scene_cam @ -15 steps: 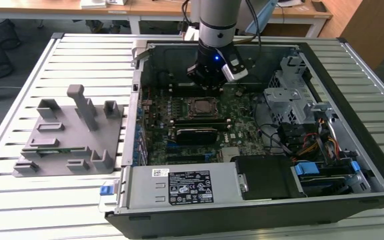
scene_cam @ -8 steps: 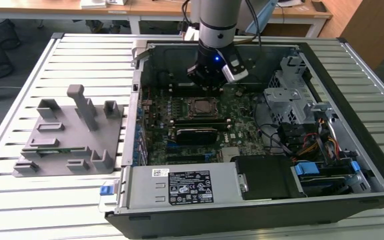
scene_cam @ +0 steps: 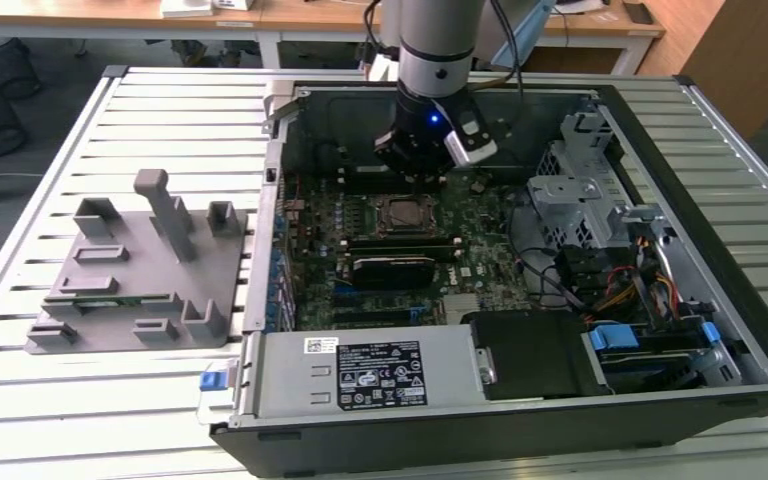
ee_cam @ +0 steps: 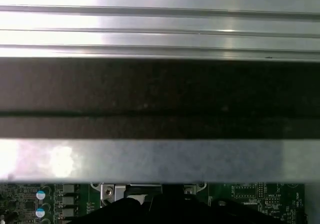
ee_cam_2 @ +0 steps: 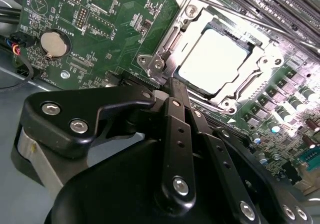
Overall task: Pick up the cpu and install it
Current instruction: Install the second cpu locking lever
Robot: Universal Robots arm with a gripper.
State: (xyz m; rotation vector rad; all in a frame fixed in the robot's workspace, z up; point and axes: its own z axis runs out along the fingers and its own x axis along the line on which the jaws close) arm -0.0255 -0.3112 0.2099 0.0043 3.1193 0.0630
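Exterior view: an open computer case (scene_cam: 624,100) is seen lying on a slatted table (scene_cam: 157,110), motherboard (scene_cam: 478,215) exposed. The gripper (scene_cam: 418,172) is held low inside the case, just above the board and just behind the socket frame (scene_cam: 402,211). A grey plastic fixture (scene_cam: 144,265) is seen on the table toward the exterior view's left, right beside the case. The power supply (scene_cam: 371,372) is seen at the near edge of the case.

Second wrist view: the cpu (ee_cam_2: 216,60) is seen seated flat in the socket, framed by the metal bracket (ee_cam_2: 172,44). The gripper (ee_cam_2: 176,92) fingers are brought together, nothing between them, tips just beside the bracket edge. A coin cell (ee_cam_2: 53,44) is visible on the board.

First wrist view: the case wall (ee_cam: 160,99) is seen close up, with a strip of motherboard (ee_cam: 240,194) below it.
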